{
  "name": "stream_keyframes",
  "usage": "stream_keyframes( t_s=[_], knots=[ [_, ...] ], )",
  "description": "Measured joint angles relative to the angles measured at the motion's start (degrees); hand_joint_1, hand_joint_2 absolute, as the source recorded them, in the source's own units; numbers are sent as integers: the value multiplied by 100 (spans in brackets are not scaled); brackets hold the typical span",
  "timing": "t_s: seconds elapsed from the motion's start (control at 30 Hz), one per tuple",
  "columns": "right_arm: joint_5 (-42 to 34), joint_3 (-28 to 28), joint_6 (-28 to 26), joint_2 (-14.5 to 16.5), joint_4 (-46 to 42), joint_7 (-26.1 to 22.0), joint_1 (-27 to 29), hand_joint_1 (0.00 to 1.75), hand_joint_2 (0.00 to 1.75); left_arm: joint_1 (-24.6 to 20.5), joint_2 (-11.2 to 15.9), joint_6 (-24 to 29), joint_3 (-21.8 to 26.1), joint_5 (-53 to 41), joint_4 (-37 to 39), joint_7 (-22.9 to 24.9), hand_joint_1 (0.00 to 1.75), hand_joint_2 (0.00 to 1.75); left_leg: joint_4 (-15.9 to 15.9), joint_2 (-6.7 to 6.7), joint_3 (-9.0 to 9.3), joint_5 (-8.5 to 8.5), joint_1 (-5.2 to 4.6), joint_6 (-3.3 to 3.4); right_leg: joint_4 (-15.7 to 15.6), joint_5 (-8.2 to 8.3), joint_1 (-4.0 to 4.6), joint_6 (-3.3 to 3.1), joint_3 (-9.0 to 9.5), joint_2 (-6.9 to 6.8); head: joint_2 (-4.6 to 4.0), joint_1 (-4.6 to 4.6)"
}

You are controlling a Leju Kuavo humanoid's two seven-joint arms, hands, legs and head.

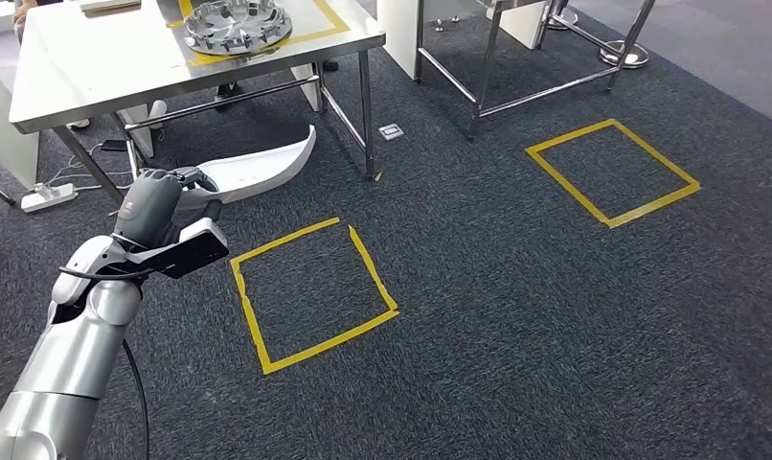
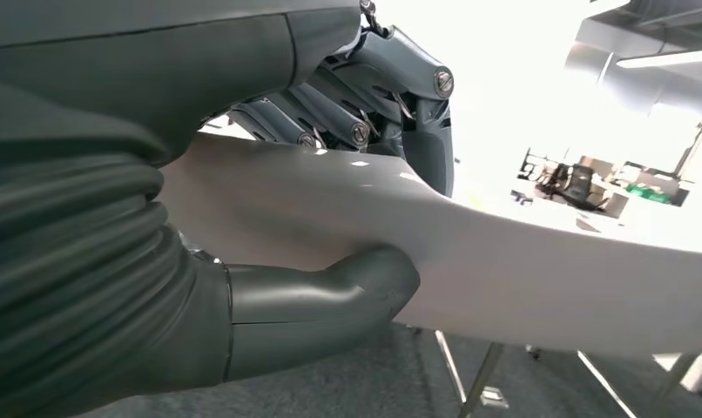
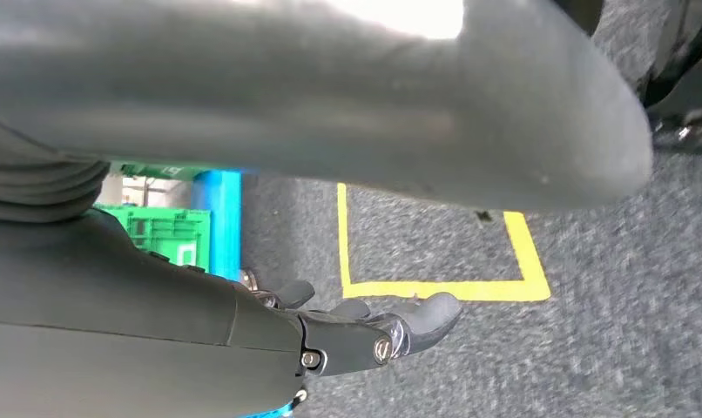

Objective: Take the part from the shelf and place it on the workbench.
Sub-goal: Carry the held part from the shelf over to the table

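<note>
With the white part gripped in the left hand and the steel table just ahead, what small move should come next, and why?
Probably lift the left hand and carry the white part up toward the steel table. The part hangs below the tabletop, its tip near a table leg, so it likely has to rise above the edge before it can be set down beside the round metal piece.

The left robot hand (image 1: 162,196) hides one end of the white part (image 1: 262,168).
</note>
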Motion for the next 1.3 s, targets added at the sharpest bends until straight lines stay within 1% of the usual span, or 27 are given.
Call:
stream_keyframes(
  t_s=[0.03,0.07,0.13,0.2,0.23,0.27,0.3,0.33,0.4,0.43,0.5,0.53,0.57,0.63,0.7,0.73,0.77,0.8,0.83,0.9,0.93,1.03,1.1,1.17,1.23,1.27,1.3],
  knots=[
    [-2,0,-2,1,0,6,-5,0,0,13,26,1,21,2,2,0,157,175,27,73,-24,-19,-4,-30,-29,23,-9,-43,17,-61,0,-6],
    [-5,0,-4,2,0,7,-9,0,0,18,45,1,37,4,4,3,157,175,161,235,-95,-112,-15,-55,-60,47,-20,-88,33,-135,0,-29],
    [-16,-1,-5,1,-1,4,2,0,0,24,67,2,55,6,11,6,157,175,744,648,-359,-459,-35,-92,-87,63,-11,-143,39,-278,0,-74],
    [-30,-2,-7,0,-1,8,25,0,0,55,71,2,57,7,30,8,157,175,1386,815,-646,-734,-26,-127,-84,52,2,-163,37,-446,0,-89],
    [-35,-2,-8,0,-1,10,30,0,0,80,82,4,60,8,41,9,157,175,1486,840,-679,-730,-21,-136,-81,45,4,-162,37,-529,0,-89],
    [-36,-2,-8,0,-1,10,30,0,0,101,98,12,66,8,50,10,157,175,1371,869,-603,-626,-17,-139,-76,35,4,-156,39,-610,0,-90],
    [-35,-2,-8,2,-1,10,29,0,0,114,114,25,75,9,56,11,157,175,1057,933,-423,-454,-16,-135,-68,21,4,-143,46,-688,0,-90],
    [-33,-2,-9,2,-1,10,28,0,0,118,127,42,86,9,59,10,157,175,660,1071,-211,-311,-27,-119,-56,2,13,-121,54,-761,0,-90],
    [-30,-2,-26,3,-1,9,26,0,0,113,137,77,101,7,63,10,157,175,105,1264,91,-154,-57,-27,-29,-43,48,-61,74,-892,0,-79],
    [-29,-2,-38,2,-1,8,22,0,0,117,146,90,106,4,70,9,157,175,22,1281,128,-156,-73,29,-27,-58,68,-29,89,-956,0,-70],
    [-30,-2,-55,1,-1,9,4,0,0,132,166,106,125,-4,82,10,157,175,19,1123,121,-136,-74,121,-35,-80,72,36,122,-1059,0,-57],
    [-35,-2,-61,1,-1,9,-6,0,0,135,172,109,135,-8,83,11,157,175,11,1052,119,-125,-61,154,-5,-117,57,78,122,-972,0,-55],
    [-45,-2,-67,1,-1,5,-14,0,0,134,171,112,143,-11,80,16,157,175,1,987,119,-111,-44,186,106,-201,38,115,81,-805,0,-48],
    [-71,-2,-82,1,-1,-9,-10,0,0,129,149,115,146,-19,75,30,157,175,-8,861,109,-97,-20,235,679,-522,7,167,-181,-396,0,-32],
    [-93,-3,-90,1,-1,-15,11,0,0,146,115,115,145,-32,78,41,157,175,-3,736,93,-94,-22,261,1419,-814,5,180,-553,-269,0,-26],
    [-108,-3,-91,1,-1,-15,19,0,0,157,99,115,144,-38,79,46,157,175,1,675,88,-92,-25,265,1602,-828,6,178,-662,-262,0,-24],
    [-125,-6,-98,1,-1,-14,24,0,0,165,91,115,144,-41,80,51,157,175,9,623,86,-91,-26,265,1568,-727,6,169,-671,-260,0,-21],
    [-138,-9,-112,-1,-1,-14,24,0,0,170,88,113,145,-40,78,60,157,175,17,574,86,-97,-25,259,1312,-533,4,155,-572,-257,0,-19],
    [-143,-12,-133,-2,-1,-14,22,0,0,172,88,107,147,-38,70,70,157,175,26,534,87,-107,-24,244,910,-311,3,135,-397,-246,0,-17],
    [-120,-15,-169,-3,-1,-15,14,0,0,167,97,90,156,-38,45,92,157,175,45,479,78,-149,-38,186,226,-98,11,89,-97,-215,0,-15],
    [-103,-15,-176,-2,-1,-14,9,0,0,161,106,76,163,-44,33,103,157,175,48,464,74,-176,-46,147,66,-104,20,62,-28,-205,0,-16],
    [-57,-15,-176,2,-1,8,-1,0,0,147,127,59,179,-87,-6,143,157,175,31,466,104,-245,-39,39,4,-173,37,-41,43,-216,0,-16],
    [-41,-15,-175,6,-1,42,-2,0,0,116,125,87,191,-125,-45,186,157,175,229,612,46,-307,-39,-12,-34,-190,17,-121,175,-234,0,-44],
    [-33,-15,-170,9,-1,67,8,0,0,81,121,110,198,-149,-63,230,157,175,851,786,-306,-477,-42,-57,-51,-265,8,-167,311,-259,0,-78],
    [-30,-15,-166,10,-1,69,32,0,0,108,119,113,198,-167,-63,257,157,175,1493,837,-792,-563,-40,-81,-51,-387,9,-171,449,-282,0,-84],
    [-29,-15,-165,10,-1,70,45,0,0,135,120,113,199,-173,-63,262,157,175,1583,843,-938,-464,-40,-79,-52,-454,8,-164,526,-288,0,-84],
    [-29,-15,-164,11,-1,70,55,0,0,155,121,113,202,-177,-64,264,157,175,1441,847,-972,-247,-41,-67,-55,-528,8,-154,617,-295,0,-85]
  ],
)
